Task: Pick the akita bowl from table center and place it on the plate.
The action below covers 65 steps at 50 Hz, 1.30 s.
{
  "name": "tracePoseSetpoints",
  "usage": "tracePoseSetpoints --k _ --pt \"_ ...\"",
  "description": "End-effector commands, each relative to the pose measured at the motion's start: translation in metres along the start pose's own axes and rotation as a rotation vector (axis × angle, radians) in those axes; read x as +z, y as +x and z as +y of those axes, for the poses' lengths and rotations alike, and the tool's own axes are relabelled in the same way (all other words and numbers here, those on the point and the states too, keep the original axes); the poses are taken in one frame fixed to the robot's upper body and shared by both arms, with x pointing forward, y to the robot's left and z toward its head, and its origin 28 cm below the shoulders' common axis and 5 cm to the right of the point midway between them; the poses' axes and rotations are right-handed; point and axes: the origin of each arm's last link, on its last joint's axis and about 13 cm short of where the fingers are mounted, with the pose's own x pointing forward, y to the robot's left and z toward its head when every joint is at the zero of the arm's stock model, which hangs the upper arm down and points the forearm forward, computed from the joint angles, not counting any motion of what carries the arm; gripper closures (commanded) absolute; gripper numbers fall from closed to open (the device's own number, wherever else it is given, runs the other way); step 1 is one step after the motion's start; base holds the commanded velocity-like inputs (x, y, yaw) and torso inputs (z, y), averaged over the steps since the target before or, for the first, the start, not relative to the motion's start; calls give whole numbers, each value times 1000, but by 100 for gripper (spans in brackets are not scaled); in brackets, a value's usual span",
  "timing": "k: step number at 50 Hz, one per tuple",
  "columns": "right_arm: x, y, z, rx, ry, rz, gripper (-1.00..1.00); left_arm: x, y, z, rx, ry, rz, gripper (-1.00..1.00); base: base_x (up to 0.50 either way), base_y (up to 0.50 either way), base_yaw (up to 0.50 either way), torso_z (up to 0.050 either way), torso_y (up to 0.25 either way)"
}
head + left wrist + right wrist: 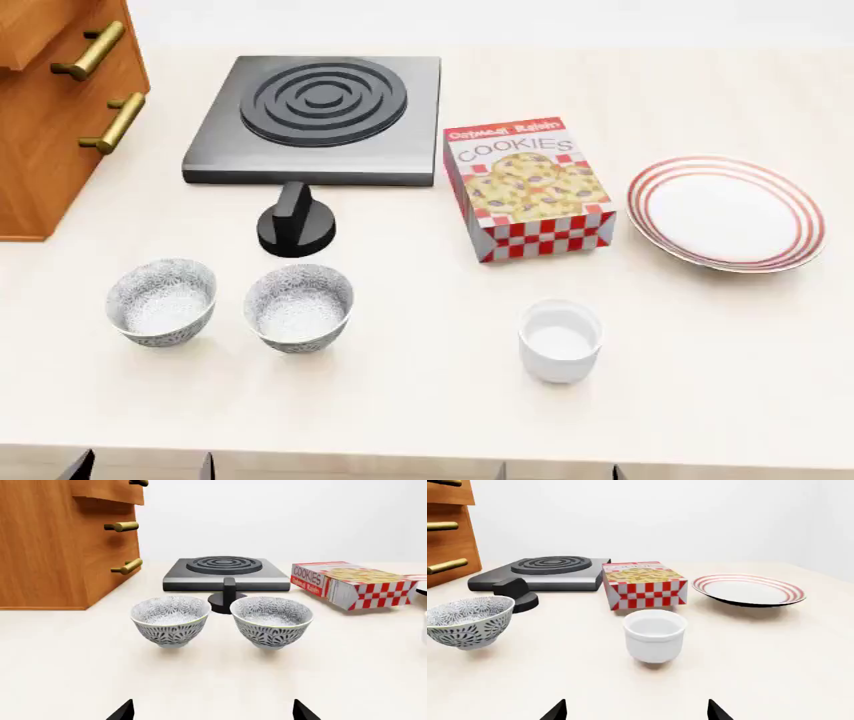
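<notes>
Two alike akita bowls stand side by side at the table's front left. The akita bowl nearer the table centre (299,307) (271,621) (468,621) has its twin (162,302) (171,619) on its left. The plate (725,212) (748,591), white with red rings, lies at the right and holds nothing. My left gripper (213,712) is open, low over the table a short way in front of both bowls. My right gripper (637,712) is open too, facing a white cup. Only the fingertips show at the head view's lower edge.
A small white cup (559,340) (654,635) stands front right of centre. A cookies box (529,188) lies between the bowls and the plate. A black hotplate (318,118) with a loose knob (298,220) sits behind the bowls. A wooden drawer unit (54,100) stands far left.
</notes>
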Motion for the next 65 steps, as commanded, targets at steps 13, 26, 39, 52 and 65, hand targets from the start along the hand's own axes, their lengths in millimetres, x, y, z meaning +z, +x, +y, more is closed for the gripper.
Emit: tracePoseSetpoints --k 13,26,39,52,65 --pt "7 -4 -5 -30 -19 -43 -100 -1 -6 0 -55 -42 30 -100 0 0 0 0 0" --pt "79 -17 -37 -224 -14 -299 -100 72 15 16 -14 -56 -117 -100 0 0 0 0 0" --pt "94 -37 -60 -357 68 -401 -100 98 9 40 105 -85 -228 -100 262 0 0 0 0" --pt "95 -42 -64 -392 88 -419 -100 93 14 41 110 -94 -221 -100 244 0 0 0 0" --pt "98 -46 -67 -404 98 -448 -100 94 14 42 124 -95 -226 -100 500 0 0 0 0"
